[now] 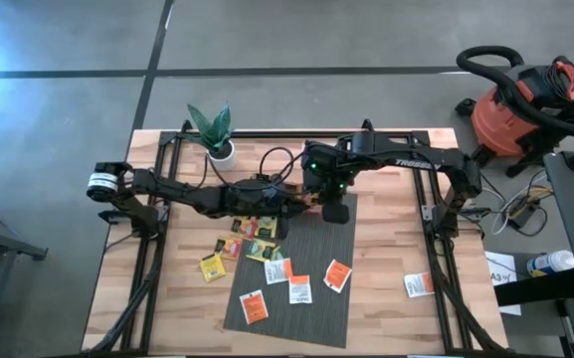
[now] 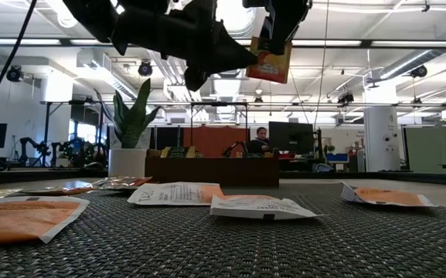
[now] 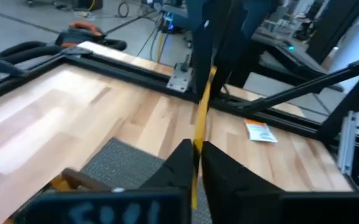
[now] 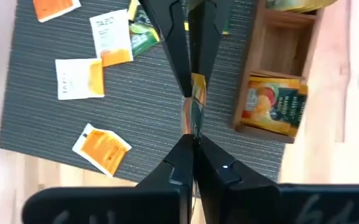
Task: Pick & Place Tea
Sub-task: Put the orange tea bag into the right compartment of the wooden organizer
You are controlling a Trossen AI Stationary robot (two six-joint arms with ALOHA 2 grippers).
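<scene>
Orange-and-white sachets (image 2: pixel 22 218) lie nearest on the grey mat (image 1: pixel 326 328), with more tea scattered leftward, at and past its left edge. Above the mat's far end, both arms meet at 1 yellow-orange sachet (image 4: pixel 195 99) held edge-on in the air. The left gripper (image 3: pixel 195 152) pinches one edge, fingers nearly pressed together; the right gripper (image 4: pixel 193 144) has its fingers clamped on the opposite edge. Its long axis runs between the 2 grippers. The wooden tray (image 4: pixel 285 68) lies just beside it, nearer the right arm, so a handover to that arm seems due.
</scene>
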